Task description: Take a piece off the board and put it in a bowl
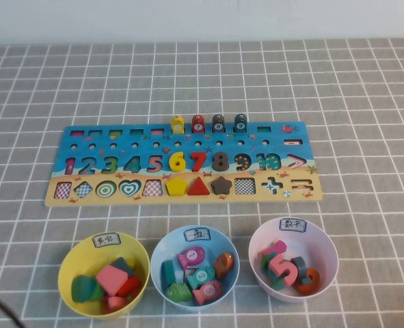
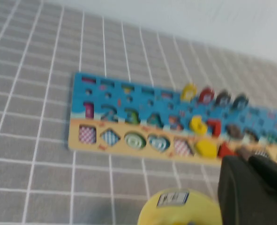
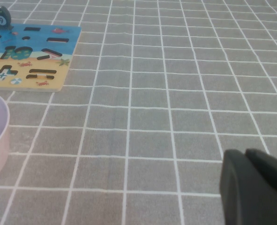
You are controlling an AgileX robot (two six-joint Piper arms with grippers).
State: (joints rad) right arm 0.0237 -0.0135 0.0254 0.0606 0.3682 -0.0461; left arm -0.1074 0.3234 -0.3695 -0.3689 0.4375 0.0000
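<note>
1. Left gripper [image 2: 250, 161] — dark fingers pressed together, nothing between them; hanging over the cloth near the yellow bowl's [image 2: 180, 211] labelled rim, short of the board [image 2: 129, 117]. Seen clearly only in the left wrist view; in the high view just a dark sliver of arm at the lower left edge.
2. Right gripper [image 3: 248, 161] — seen only in its own wrist view, above bare grey checked cloth [image 3: 175, 93], well away from the board's end; fingers apparently together, but cannot tell for sure.
3. Yellow pentagon piece [image 1: 177, 185] seated in its cut-out on the board's sandy strip, just beside the red triangle [image 1: 198, 186]; blurred yet recognisable in the left wrist view.
4. From above only: yellow bowl, light blue bowl [image 1: 195, 266] and pink bowl [image 1: 294, 258] in a row in front of the board, each holding coloured blocks.
5. Four pegs [image 1: 208, 124] upright along the board's far edge; nothing lying between bowls and board.
</note>
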